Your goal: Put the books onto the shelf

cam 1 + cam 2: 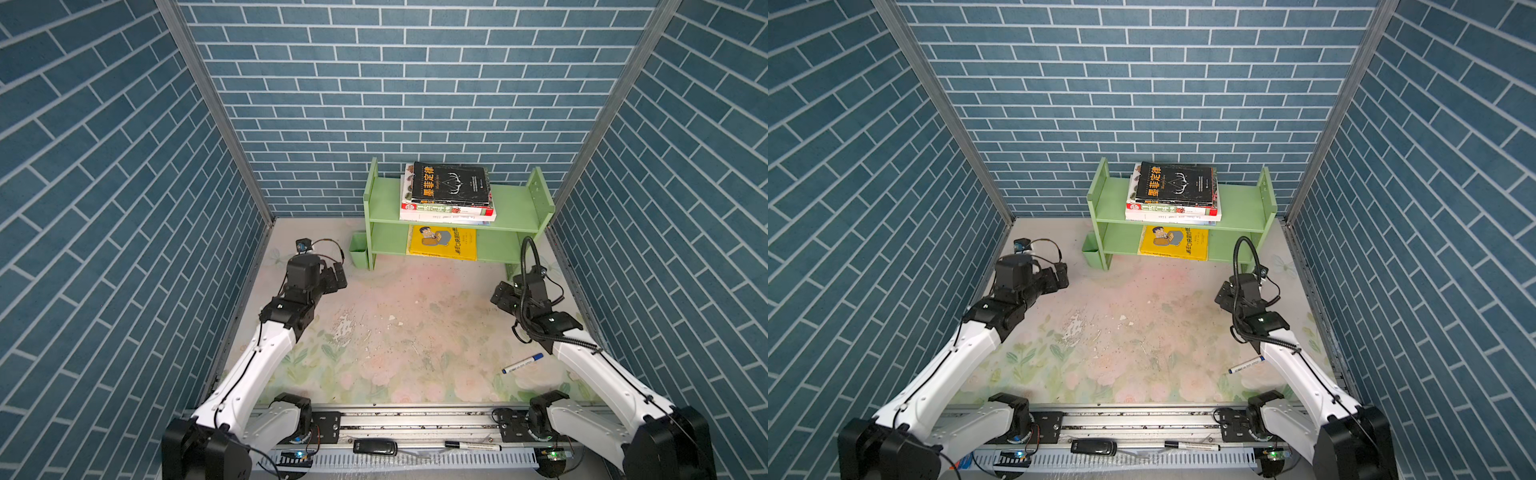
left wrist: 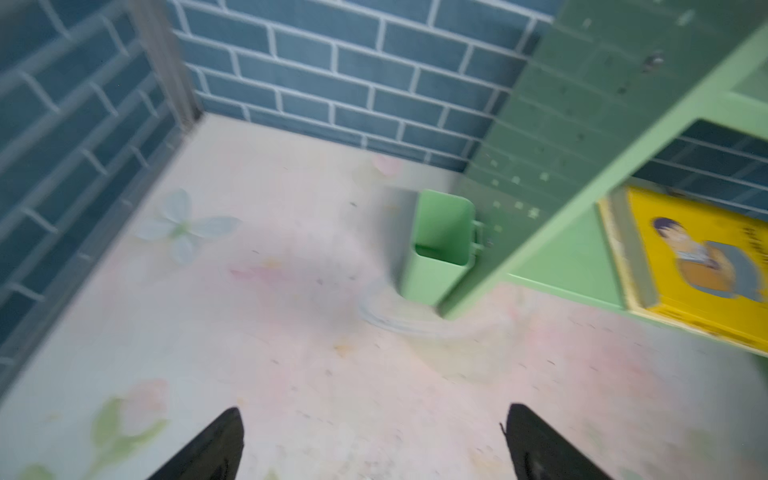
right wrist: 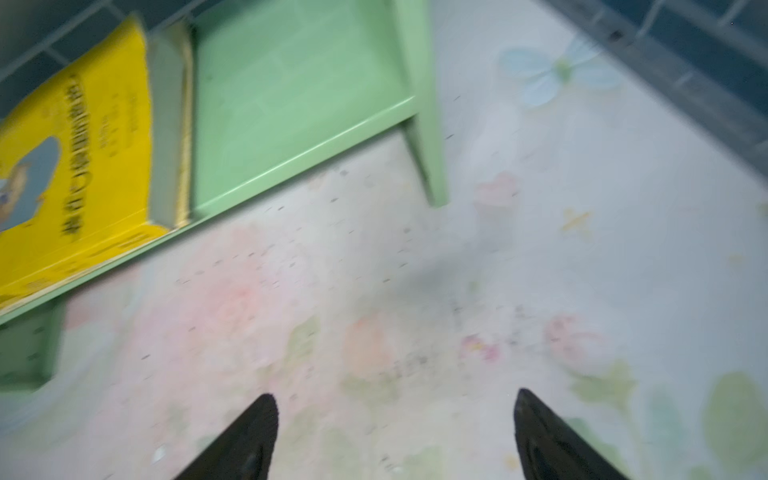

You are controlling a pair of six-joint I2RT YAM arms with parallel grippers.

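Observation:
The light green shelf [image 1: 515, 203] [image 1: 1241, 203] stands against the back wall. A stack of books lies flat on its top tier, with the black book with orange characters [image 1: 451, 183] [image 1: 1177, 183] uppermost. The yellow cartoon-man book [image 1: 442, 243] [image 2: 698, 266] [image 3: 83, 166] lies on the lower tier. My left gripper [image 1: 338, 276] [image 2: 374, 415] hovers over the mat, in front of the shelf's left end. My right gripper [image 1: 498, 295] [image 3: 395, 399] hangs in front of its right end. On both, the fingers stand wide apart with only the floral mat between them.
A small green cup-box [image 1: 359, 249] [image 2: 440, 249] hangs on the shelf's left side panel. A blue-capped marker pen [image 1: 522, 363] lies on the mat at the right, beside my right arm. Blue brick walls close in three sides. A metal rail [image 1: 415, 424] runs along the front.

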